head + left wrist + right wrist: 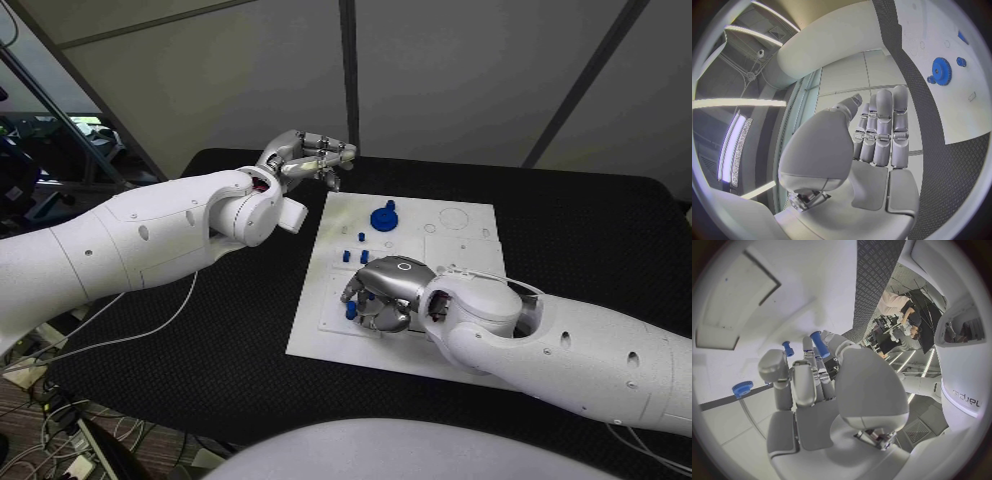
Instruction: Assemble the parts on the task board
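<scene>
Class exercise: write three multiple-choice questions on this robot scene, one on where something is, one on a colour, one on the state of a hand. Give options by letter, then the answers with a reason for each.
1. Where is the right hand?
A. Over the task board
B. Off the table's far edge
C. On the bare black table

2. What colour is the gear on the board?
A. Red
B. Blue
C. Green

3. What is the left hand doing?
A. Holding the gear
B. Pressing on the board
C. Holding nothing

Answers:
1 A: the head view shows it low over the board's near half.
2 B: it is blue in the head and left wrist views.
3 C: its fingers are bare, raised beyond the board's far corner.
</scene>
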Tool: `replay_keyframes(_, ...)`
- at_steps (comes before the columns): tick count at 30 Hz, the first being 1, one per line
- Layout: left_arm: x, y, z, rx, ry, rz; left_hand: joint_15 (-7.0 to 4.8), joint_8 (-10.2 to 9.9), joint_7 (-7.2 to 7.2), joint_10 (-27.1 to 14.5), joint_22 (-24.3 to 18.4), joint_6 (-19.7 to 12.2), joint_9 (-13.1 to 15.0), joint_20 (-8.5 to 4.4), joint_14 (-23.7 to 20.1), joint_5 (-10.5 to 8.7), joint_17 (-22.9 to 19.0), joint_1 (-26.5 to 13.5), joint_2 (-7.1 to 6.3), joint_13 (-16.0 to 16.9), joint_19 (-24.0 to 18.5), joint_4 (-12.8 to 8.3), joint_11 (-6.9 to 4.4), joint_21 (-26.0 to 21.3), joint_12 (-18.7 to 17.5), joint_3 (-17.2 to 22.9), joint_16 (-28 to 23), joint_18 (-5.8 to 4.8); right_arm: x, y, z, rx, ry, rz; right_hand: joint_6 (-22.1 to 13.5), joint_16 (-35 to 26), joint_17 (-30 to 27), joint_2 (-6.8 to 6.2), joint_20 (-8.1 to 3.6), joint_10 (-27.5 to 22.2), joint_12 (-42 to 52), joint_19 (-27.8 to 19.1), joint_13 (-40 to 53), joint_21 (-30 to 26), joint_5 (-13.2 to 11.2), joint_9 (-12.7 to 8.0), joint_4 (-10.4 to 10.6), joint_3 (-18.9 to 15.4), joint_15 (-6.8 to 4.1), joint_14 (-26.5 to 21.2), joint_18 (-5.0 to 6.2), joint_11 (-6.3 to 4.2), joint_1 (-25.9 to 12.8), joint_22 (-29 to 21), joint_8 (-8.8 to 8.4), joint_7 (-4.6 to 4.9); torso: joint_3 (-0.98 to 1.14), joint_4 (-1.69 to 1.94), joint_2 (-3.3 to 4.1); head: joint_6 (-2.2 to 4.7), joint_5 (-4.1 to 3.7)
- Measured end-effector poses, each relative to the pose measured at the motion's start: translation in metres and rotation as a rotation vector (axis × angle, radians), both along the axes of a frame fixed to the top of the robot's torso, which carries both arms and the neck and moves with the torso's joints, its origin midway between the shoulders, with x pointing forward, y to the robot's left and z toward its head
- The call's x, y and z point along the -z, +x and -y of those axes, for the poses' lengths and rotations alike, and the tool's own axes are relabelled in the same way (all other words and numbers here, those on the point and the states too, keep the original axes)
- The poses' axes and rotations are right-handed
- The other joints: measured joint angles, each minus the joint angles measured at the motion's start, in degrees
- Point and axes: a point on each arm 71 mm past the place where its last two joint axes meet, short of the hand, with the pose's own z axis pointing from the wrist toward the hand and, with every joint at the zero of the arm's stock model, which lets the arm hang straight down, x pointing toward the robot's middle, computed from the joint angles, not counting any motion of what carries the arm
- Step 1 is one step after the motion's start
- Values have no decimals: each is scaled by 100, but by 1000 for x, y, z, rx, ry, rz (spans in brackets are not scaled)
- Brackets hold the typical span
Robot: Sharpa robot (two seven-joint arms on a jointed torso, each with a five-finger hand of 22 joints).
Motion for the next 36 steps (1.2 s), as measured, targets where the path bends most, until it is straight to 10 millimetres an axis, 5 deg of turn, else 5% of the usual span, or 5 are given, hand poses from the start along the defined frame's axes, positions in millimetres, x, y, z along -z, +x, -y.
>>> replay_keyframes(9, 0, 0, 0, 0, 0, -1, 0, 0, 22, 0, -6, -22, 0, 0, 0, 0, -6, 0, 0, 6, 0, 0, 0, -23, 46, 0, 0, 0, -8, -6, 9, 35, 112, 47, -1020, 73, 76, -108, 0, -76, 91, 0, 48, 0, 178, -18, 135, -450, 0, 0, 0, 0, -59, 22, 0, -304, 1, 0, -2, 25, -19)
replay_keyframes(16, 0, 0, 0, 0, 0, -1, 0, 0, 21, 0, -6, -21, 0, 0, 0, 0, -5, 0, 0, 6, 0, 0, 0, -23, 46, 0, 0, 0, -20, -12, 29, 65, 218, 72, -484, 73, 85, -48, -22, 1, 244, 22, 131, 0, 209, 58, 210, -586, -6, -5, 0, -76, 0, 39, 93, -124, 5, -8, -9, 81, -104)
replay_keyframes(20, 2, 0, 0, 2, 2, -3, 0, 0, 21, 1, -6, -21, 0, 0, 0, 0, -5, 0, 0, 6, 0, 0, 1, -23, 46, 0, 0, 0, -32, -10, 58, 132, 268, 56, 356, 146, 155, 60, -51, 470, 540, 95, 283, 31, 275, 209, 210, -586, -23, -22, 0, -62, 108, 126, 469, 31, 3, -8, -15, 147, -287)
replay_keyframes(27, 4, -2, -3, 0, 9, -8, 0, 0, 21, -12, -6, -21, 0, 0, 0, 0, -5, 0, 0, 6, 0, 0, -12, -23, 46, 0, 0, 0, -45, 1, 136, 360, 288, -28, 1202, 498, 638, -117, -240, 1465, 3510, 402, 3265, 369, 872, 436, 318, -1035, -293, -20, -94, -397, -69, 617, 844, -279, -8, -24, -51, 259, -638)
replay_keyframes(36, 4, -5, -1, 9, 7, -11, 0, 22, 21, -12, -12, -21, 0, 0, 0, 0, -10, 0, 0, 11, 0, 16, -12, -23, 68, -15, 0, 0, -44, -1, 189, 566, 240, -96, 1051, 922, 678, -4, -248, 1378, 6844, 533, 6661, 568, 1140, 921, 805, -1990, -310, -21, -183, -345, -433, 963, 859, -280, -12, -95, -107, 303, -1005)
